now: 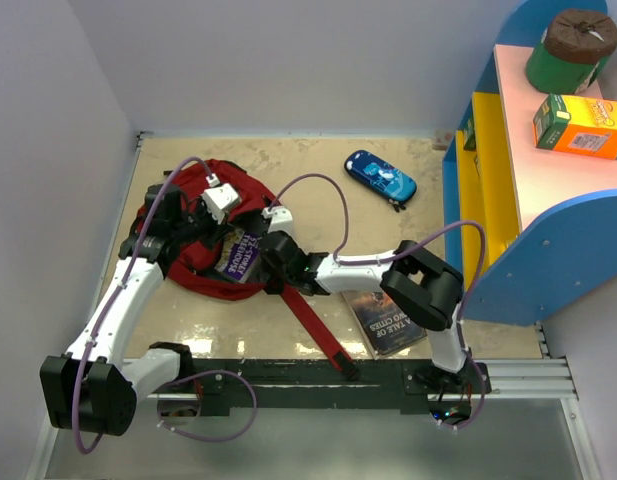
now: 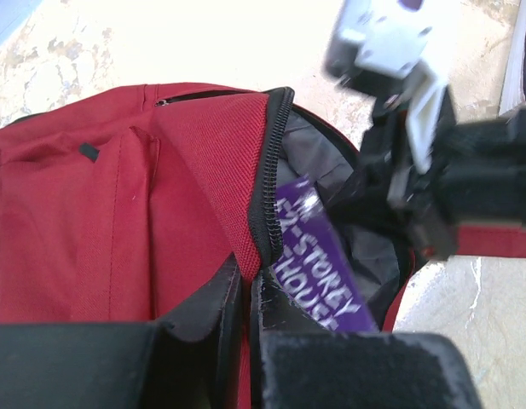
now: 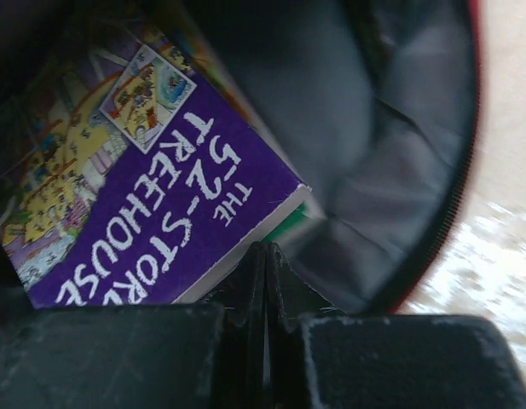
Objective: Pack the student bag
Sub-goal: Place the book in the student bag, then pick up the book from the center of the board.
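Red fabric makes up the student bag (image 1: 193, 262), which lies flat on the left half of the table (image 1: 318, 160), in front of the left arm and well apart from the shelf (image 1: 548, 250) on the right. Its long axis runs roughly from the far side toward the near edge, tilted a little, and its unzipped mouth faces right, toward the right arm. One long red strap (image 1: 313, 325) trails from it diagonally toward the near edge. The outside is dark red with a black zipper along the opening, and the lining inside is dark grey and creased. A purple book (image 3: 160, 247) with white lettering sits inside the mouth, slanted against the lining, with part of its cover showing in the overhead view. The left gripper (image 2: 245, 285) pinches the zippered edge of the flap, red cloth caught between its nearly closed fingers. The right gripper (image 3: 264, 256) is inside the opening with its fingers pressed together on nothing, their tips just beside the book's lower edge. A second, dark book (image 1: 386, 318) lies on the table near the strap. A small blue pencil case (image 1: 381, 178) rests farther back. The shelf holds an orange box (image 1: 578, 125) and a green tub (image 1: 568, 50) on top.
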`<control>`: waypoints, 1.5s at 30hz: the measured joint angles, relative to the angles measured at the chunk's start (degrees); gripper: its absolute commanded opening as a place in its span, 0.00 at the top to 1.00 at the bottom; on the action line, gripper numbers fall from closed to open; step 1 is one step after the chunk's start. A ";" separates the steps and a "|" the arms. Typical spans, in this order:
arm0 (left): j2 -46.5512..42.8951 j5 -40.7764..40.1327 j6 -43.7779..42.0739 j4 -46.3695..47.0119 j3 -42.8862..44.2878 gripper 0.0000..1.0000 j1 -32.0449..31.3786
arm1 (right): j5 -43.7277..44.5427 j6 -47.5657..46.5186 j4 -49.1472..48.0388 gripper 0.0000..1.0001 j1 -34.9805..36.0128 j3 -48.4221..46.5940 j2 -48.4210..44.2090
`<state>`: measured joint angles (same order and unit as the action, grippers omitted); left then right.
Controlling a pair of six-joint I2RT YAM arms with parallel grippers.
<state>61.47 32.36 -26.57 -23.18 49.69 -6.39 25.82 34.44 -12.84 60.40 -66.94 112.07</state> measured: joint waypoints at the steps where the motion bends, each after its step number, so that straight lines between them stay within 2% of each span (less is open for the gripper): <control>1: 0.00 0.02 0.02 0.00 0.00 1.00 0.00 | -0.04 -0.02 0.24 1.00 0.42 -1.79 1.09; 5: 0.00 0.02 0.02 0.00 0.00 1.00 0.00 | 0.04 -0.11 2.25 1.00 1.79 -7.21 4.17; 6: 0.00 0.02 0.02 -0.02 0.00 1.00 0.00 | 0.11 -0.11 2.80 0.89 2.08 -7.52 4.28; 8: -0.02 0.02 0.02 -0.02 0.00 1.00 0.00 | 0.57 0.09 3.52 0.75 2.43 -7.52 4.00; 9: -0.04 0.00 0.02 -0.02 -0.02 1.00 0.00 | 1.18 0.11 4.13 0.61 2.54 -7.30 3.63; 11: -0.20 0.02 0.00 0.00 -0.13 1.00 0.00 | 2.43 0.48 5.79 0.51 2.54 -5.49 1.57; 12: -0.31 0.02 0.00 0.00 -0.33 1.00 0.00 | 3.63 0.66 7.21 0.42 2.54 -3.91 -0.39; 17: -0.48 0.04 0.00 -0.02 -0.94 1.00 0.00 | 10.05 3.34 18.36 0.32 2.32 0.33 -11.39; 19: -0.57 0.04 0.00 -0.02 -0.96 1.00 0.00 | 13.86 7.52 25.09 0.28 2.27 0.17 -14.56; 23: -0.76 0.02 0.00 -0.02 -0.96 1.00 0.00 | 18.62 16.20 40.74 0.23 2.27 -0.46 -15.02; 26: -0.92 0.02 0.00 -0.02 -0.98 1.00 0.00 | 20.20 22.27 51.47 0.15 3.37 0.94 -14.08; 32: -1.03 0.26 0.00 0.02 -1.62 1.00 0.00 | 19.63 28.68 62.58 0.14 8.61 4.07 -14.10; 37: -1.05 0.50 0.00 0.02 -1.84 1.00 0.00 | 19.15 30.99 64.78 0.18 8.74 6.25 -14.12; 45: -1.11 1.16 0.00 0.50 -2.78 1.00 0.00 | 18.10 30.86 60.89 0.42 7.72 12.50 -14.05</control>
<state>60.36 33.52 -26.57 -22.68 46.92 -6.39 43.92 65.30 48.05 68.12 -54.43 98.02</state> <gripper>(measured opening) 0.083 0.668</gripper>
